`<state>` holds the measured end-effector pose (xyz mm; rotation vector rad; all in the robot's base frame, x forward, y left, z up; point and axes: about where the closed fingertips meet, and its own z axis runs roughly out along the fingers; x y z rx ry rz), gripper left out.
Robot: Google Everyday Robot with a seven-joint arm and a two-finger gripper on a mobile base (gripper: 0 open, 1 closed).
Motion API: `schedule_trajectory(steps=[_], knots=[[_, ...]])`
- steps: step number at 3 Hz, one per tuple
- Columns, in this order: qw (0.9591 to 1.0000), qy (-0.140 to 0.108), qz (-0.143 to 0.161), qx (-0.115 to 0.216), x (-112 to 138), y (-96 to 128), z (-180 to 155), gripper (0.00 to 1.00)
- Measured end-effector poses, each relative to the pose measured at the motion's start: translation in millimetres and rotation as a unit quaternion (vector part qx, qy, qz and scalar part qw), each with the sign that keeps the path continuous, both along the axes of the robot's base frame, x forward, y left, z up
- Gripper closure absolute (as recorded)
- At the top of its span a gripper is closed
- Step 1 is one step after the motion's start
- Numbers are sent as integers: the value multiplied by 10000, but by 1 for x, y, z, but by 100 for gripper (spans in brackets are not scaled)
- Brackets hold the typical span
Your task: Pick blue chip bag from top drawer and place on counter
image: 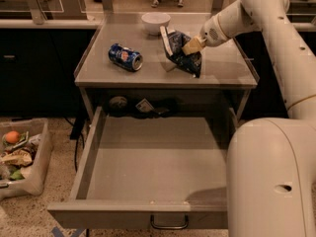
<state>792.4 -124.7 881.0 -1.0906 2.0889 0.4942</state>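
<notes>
Arm (269, 19) reaches in from the right, over the bench (224, 69). Claw (191, 47) sits above the right-centre of the bench top, its tan fingers pinched onto the upper part of the blue chip bag (181, 59). Firm hold, by the look of it.

Bag hangs tilted from the claw, white sealed edge up and to the left, dark blue body slanting down to the right. Lowest corner is right at the bench surface. From where I stand I can't tell whether it touches or hangs just clear. A shadow lies on the metal just left of it.

Blue soda can (125, 57) lies on its side on the left half of the bench, well apart from the bag. White bowl (155, 22) stands upright at the back edge, near the bag's top.

Top drawer (153, 157) is pulled far out below the bench, grey floor and raised sides in view, wire handle (169, 224) on the front. Some dark odds and ends (143, 105) sit in the recess behind it.

Robot's pale body (271, 181) covers the drawer's right front corner. A plastic bin (22, 157) of mixed items is on the floor at left.
</notes>
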Motion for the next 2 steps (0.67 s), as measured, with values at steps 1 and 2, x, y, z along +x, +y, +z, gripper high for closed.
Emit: schedule_trajectory(steps=[1,2], knots=[[10000,-20,-79,40,5,-3,-18,100],[10000,-10,-80,45,6,-2,-20,81]])
